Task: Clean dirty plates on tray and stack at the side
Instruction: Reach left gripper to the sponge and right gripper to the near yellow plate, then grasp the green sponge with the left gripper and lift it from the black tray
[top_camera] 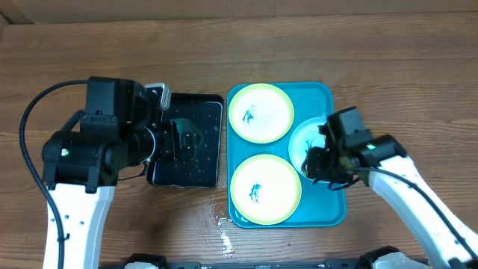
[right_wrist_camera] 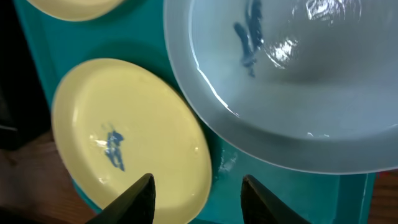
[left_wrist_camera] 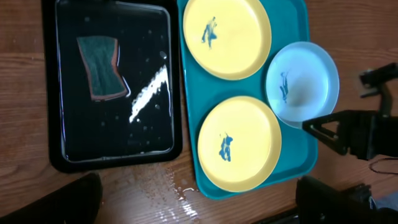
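Above the tray (top_camera: 330,213), right arm (top_camera: 418,187) reaches inward, jaws spread near light-blue plate (right_wrist_camera: 298,93).

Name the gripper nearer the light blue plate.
Right. The right gripper hangs open at the rim of the light blue plate; the left gripper is over the black tray.

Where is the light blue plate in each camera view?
Overhead: light blue plate, on the right side of the tray.
Left wrist: right of centre.
Right wrist: fills the upper right.
Shared landmark: the front yellow plate beside it.
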